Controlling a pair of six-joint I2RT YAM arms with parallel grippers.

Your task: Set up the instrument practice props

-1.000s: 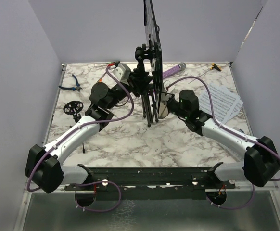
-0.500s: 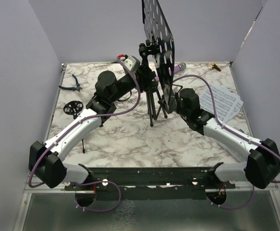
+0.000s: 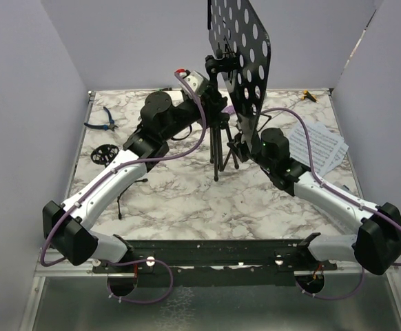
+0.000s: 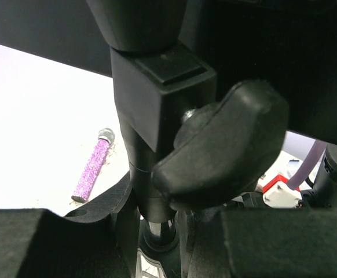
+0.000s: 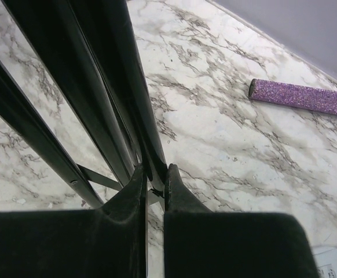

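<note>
Your left gripper point(image 3: 210, 105) is up against the tall black tripod music stand point(image 3: 216, 157), level with the joint under its hole-perforated desk point(image 3: 233, 41). From the left wrist camera, its fingers point(image 4: 35, 243) sit on either side of the stand's post, just below a black clamp knob point(image 4: 220, 150), and are closed in on that post. Your right gripper point(image 5: 155, 188) is on the other side of the stand, low under the desk's bottom edge. Its jaws are narrow, almost together, pinching a thin black bar of the stand between the tips.

The stand is upright over the middle of the marble-patterned table point(image 3: 187, 200), its legs drawn close together. You cannot tell whether the feet touch the top.

The purple glitter microphone point(image 5: 301, 97) lies flat on the table on the far side of the stand, apart from its legs. The white sheet-music pages point(image 3: 317, 145) lie to the right of the stand, beyond your right arm. The small black tripod mic stand point(image 3: 105, 153) lies well to the left of the music stand, and the blue-handled pliers point(image 3: 103, 118) lie farther back on that same side.
</note>
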